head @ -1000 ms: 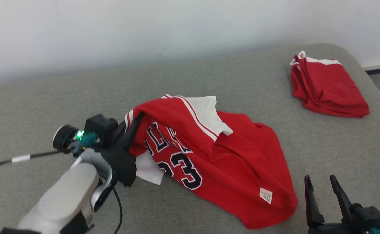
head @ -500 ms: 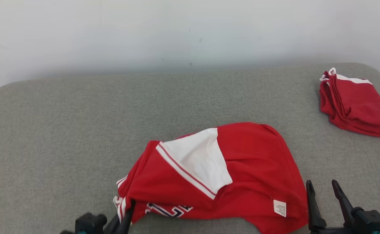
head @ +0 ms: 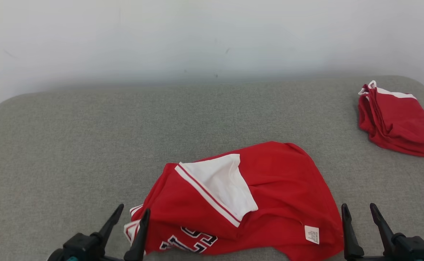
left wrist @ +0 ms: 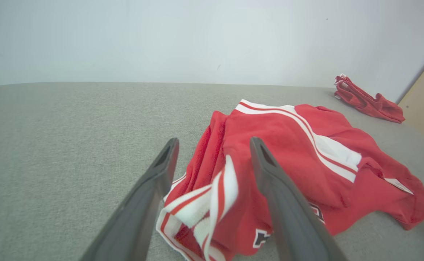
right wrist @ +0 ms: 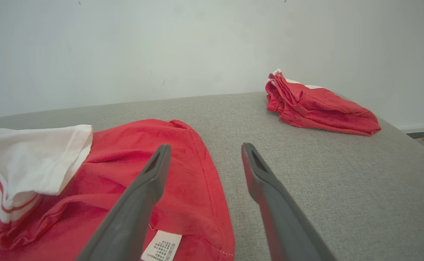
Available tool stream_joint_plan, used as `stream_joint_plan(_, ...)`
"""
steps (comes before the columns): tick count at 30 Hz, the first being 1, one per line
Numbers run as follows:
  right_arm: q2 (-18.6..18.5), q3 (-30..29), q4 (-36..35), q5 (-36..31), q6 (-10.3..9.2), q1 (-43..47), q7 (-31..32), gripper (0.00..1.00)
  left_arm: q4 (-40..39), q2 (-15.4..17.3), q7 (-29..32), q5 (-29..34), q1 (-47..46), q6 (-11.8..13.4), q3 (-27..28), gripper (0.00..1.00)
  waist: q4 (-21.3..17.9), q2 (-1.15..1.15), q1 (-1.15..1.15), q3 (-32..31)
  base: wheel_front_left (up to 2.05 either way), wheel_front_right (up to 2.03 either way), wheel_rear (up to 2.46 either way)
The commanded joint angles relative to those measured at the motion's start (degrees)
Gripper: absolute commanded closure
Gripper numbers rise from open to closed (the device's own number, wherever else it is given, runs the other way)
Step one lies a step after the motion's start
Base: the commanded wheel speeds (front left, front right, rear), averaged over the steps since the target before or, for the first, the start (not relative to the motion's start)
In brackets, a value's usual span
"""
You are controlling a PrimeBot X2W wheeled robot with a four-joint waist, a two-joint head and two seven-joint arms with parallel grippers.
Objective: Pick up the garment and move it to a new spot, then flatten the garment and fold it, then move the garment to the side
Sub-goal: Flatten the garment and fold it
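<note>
The left gripper (head: 133,209) has its two fingers (left wrist: 159,174) spread wide apart and it pinches nothing. A white-and-red striped edge (left wrist: 215,195) of the red basketball jersey (head: 270,188) lies loose in the gap between them, and I cannot tell if the cloth touches their inner sides. From this gripper the jersey spreads forward and to its right, as a crumpled heap on the grey padded surface (head: 70,145). A white panel (head: 221,183) is turned up on top, and black letters (head: 190,241) are just beside the gripper's right finger. The right gripper (head: 358,207) is also spread open and holds nothing. The other end of the jersey lies just to its left, with a small white label (head: 311,234) near its left finger. In the right wrist view this finger is over the red hem, while the other is over bare grey surface. A folded red garment (head: 397,123) lies well ahead of the right gripper and a little to its right, well apart from the jersey, near the pale wall (head: 197,36).
</note>
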Motion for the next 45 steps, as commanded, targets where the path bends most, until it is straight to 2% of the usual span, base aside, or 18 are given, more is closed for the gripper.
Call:
stream_joint_plan(1, 0.0, 0.1, 0.1, 0.4, -0.15, 0.6, -0.2, 0.0, -1.4, 0.3, -0.2, 0.9, 1.0, -0.2, 1.2, 0.0, -0.4, 0.0, 0.0, -0.1, 0.0, 0.0, 0.0)
stream_joint_plan(6, 0.0, -0.1, 0.7, 0.8, -0.15, 0.7, -0.6, 0.0, -4.3, 1.2, -0.2, 1.8, 0.0, -1.1, 4.5, 0.0, -1.3, 0.0, 0.0, -0.4, 0.0, 0.0, 0.0)
stream_joint_plan(12, 0.0, 0.2, 1.2, 0.5, -0.15, -0.2, -0.4, 0.0, -2.4, 4.8, 1.0, 2.7, -6.2, -3.0, 5.7, 0.0, -2.2, 0.0, 0.0, -0.1, 0.0, 0.0, 0.0)
stream_joint_plan(19, 0.0, 0.6, 1.8, 1.0, -0.15, -1.1, -0.5, 0.0, 1.8, 8.1, 5.8, -2.2, -13.0, -5.8, 8.0, 0.0, -3.9, 0.0, 0.0, 1.4, 0.0, 0.0, 0.0)
stream_joint_plan(23, 0.0, 0.9, 2.5, 1.4, -0.15, -1.5, -0.9, 0.0, 3.9, 9.5, 9.2, -5.4, -14.5, -6.9, 7.1, 0.0, -4.7, 0.0, 0.0, 1.9, 0.0, 0.0, 0.0)
stream_joint_plan(27, 0.0, 0.9, 3.6, 1.6, -0.15, -2.0, -1.3, 0.0, 5.9, 11.6, 15.1, -10.2, -15.7, -7.6, 4.3, 0.0, -5.5, 0.0, 0.0, 2.3, 0.0, 0.0, 0.0)
stream_joint_plan(32, 0.0, 1.0, 4.4, 1.9, -0.15, -2.5, -1.8, 0.0, 5.0, 15.1, 22.0, -16.4, -16.4, -7.5, -2.3, 0.0, -6.1, 0.0, 0.0, 2.7, 0.0, 0.0, 0.0)
stream_joint_plan(37, 0.0, 0.9, 5.7, 2.2, -0.15, -3.2, -2.4, 0.0, 5.3, 17.6, 26.4, -20.9, -17.2, -7.5, -8.8, 0.0, -6.3, 0.0, 0.0, 3.2, 0.0, 0.0, 0.0)
stream_joint_plan(45, 0.0, 1.6, 6.8, 2.2, -0.15, -4.6, -2.7, 0.0, 10.0, 17.4, 29.6, -22.8, -20.1, -7.5, -18.8, 0.0, -6.9, 0.0, 0.0, 4.2, 0.0, 0.0, 0.0)
